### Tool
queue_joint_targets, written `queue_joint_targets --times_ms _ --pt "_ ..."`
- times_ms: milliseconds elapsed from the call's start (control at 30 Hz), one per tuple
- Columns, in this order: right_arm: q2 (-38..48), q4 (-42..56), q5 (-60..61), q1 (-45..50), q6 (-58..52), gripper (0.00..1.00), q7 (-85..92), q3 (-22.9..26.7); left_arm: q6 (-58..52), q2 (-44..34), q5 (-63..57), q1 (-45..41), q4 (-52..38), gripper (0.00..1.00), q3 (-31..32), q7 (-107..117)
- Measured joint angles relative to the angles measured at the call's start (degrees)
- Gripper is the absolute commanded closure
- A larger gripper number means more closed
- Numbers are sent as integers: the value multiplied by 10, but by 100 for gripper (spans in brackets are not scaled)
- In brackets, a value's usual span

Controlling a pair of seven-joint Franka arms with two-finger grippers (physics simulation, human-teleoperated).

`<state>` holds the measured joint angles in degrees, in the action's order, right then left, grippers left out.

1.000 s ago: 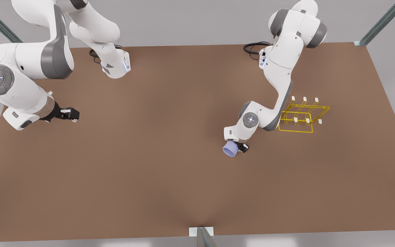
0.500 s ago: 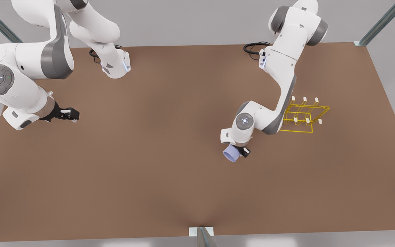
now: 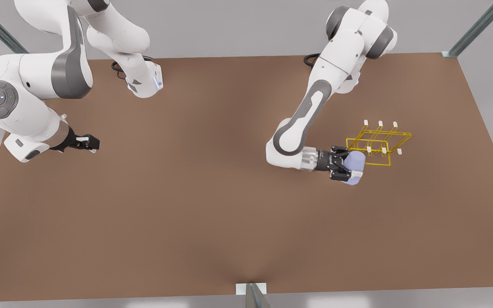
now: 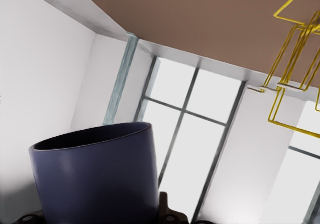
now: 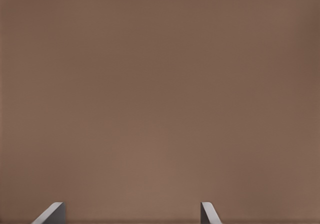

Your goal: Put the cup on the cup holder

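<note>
1. The left gripper (image 3: 349, 167) is clamped on the lavender-blue cup (image 3: 354, 164), one finger on each side of it; in the front view the cup is tilted upside down, carried above the brown table (image 3: 212, 205), not resting on it.
2. In the front view the cup sits at the corner of the yellow wire cup holder (image 3: 379, 143) nearest the front view's left and overlaps the rack's frame there; whether cup and wire actually touch cannot be told.
3. The cup holder stands on the table toward the front view's right; its six white-tipped prongs (image 3: 380, 123) point upward and carry nothing.
4. In the left wrist view the cup (image 4: 97, 176) looks dark blue, its open rim facing away from the wrist, with the yellow wire of the cup holder (image 4: 295, 59) off to one side beyond it.
5. The right gripper (image 3: 90, 142) hangs over the table edge at the front view's left, well apart from cup and rack; this arm waits.
6. The right wrist view shows two grey fingertips (image 5: 50, 215) set wide apart over bare table (image 5: 160, 84), nothing between them; the jaws stand parted.
</note>
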<state>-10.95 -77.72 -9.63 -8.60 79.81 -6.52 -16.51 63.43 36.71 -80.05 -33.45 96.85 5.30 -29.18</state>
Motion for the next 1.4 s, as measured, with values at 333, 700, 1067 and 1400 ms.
queue_joint_targets --times_ms 333,700,1067,1400 --pt "0 4 -1 -5 1 0 -1 1 -118 -12 -51 17 109 25 -12 -107" --pt "0 4 -1 -11 2 0 -2 1 -61 -7 19 47 118 25 -10 -154" --pt "0 4 -1 -10 2 0 -3 1 -23 -11 33 64 136 25 -11 -141" --pt "0 4 -1 -10 3 0 -3 1 -6 -22 45 64 171 25 -10 -102"
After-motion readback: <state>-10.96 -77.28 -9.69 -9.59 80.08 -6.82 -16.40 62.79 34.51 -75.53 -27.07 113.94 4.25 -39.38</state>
